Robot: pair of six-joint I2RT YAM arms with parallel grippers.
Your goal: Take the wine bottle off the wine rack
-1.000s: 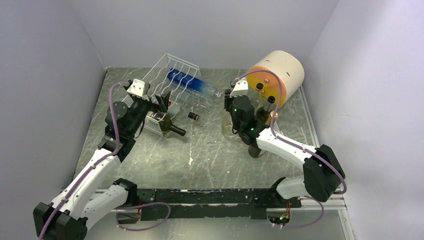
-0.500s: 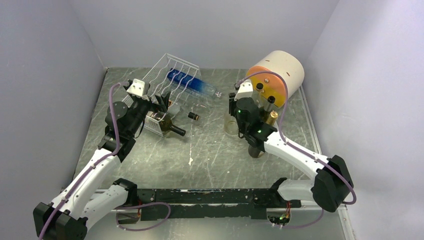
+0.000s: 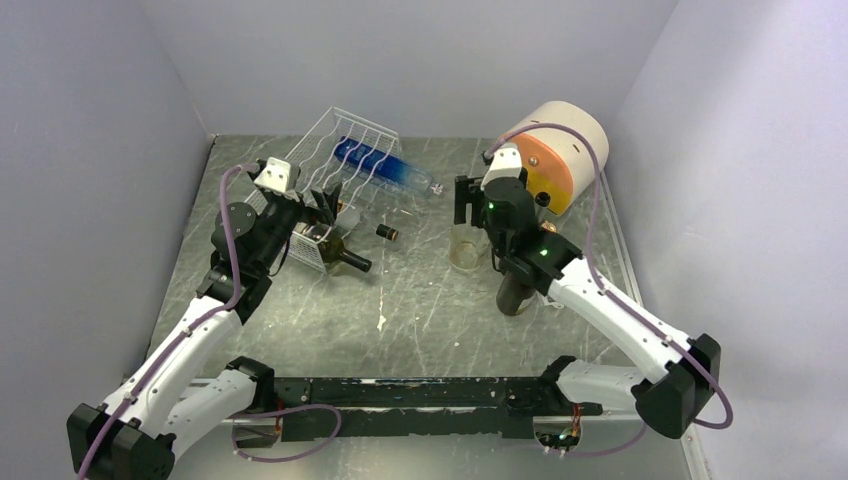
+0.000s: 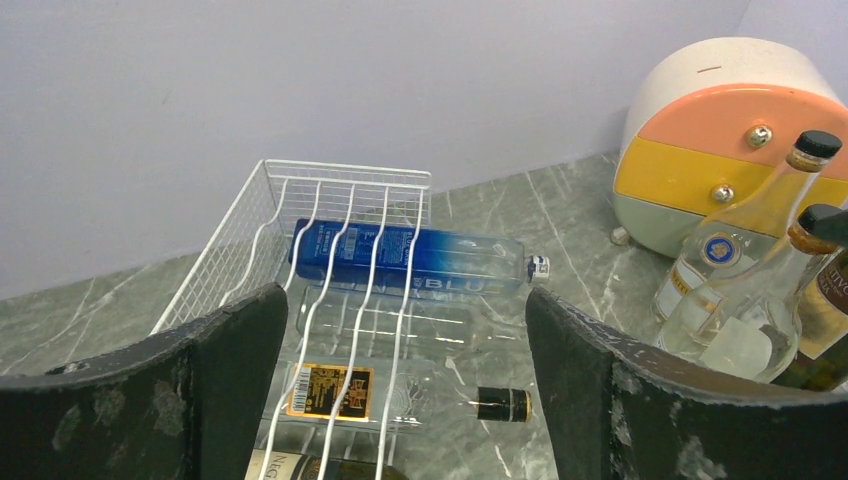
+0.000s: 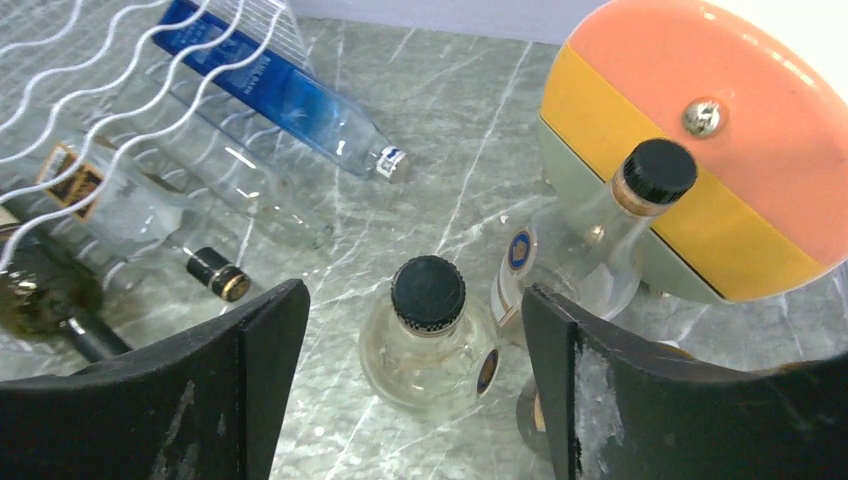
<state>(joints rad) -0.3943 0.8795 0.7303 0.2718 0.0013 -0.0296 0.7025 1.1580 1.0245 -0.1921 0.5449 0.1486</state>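
The white wire wine rack (image 3: 345, 140) leans tilted at the back left, with several bottles lying under its wavy wires (image 4: 340, 180). The dark wine bottle (image 3: 342, 257) lies at the rack's near end with its neck pointing right; only its label edge (image 4: 300, 468) shows at the bottom of the left wrist view. My left gripper (image 3: 330, 200) hovers open just in front of the rack (image 5: 120, 80), with nothing between its fingers (image 4: 240, 340). My right gripper (image 3: 475, 215) hangs open above a round clear bottle (image 5: 428, 340) that stands on the table.
A blue bottle (image 4: 410, 255) and a clear bottle with a gold label (image 4: 400, 395) also lie in the rack. A cream, orange and yellow drum (image 3: 555, 150) lies at the back right, with upright bottles (image 5: 600, 250) before it. A dark bottle (image 3: 515, 292) stands under my right forearm.
My right gripper has opened, let go of the round clear bottle and risen away to the right; the bottle stays standing. The left arm has barely moved.
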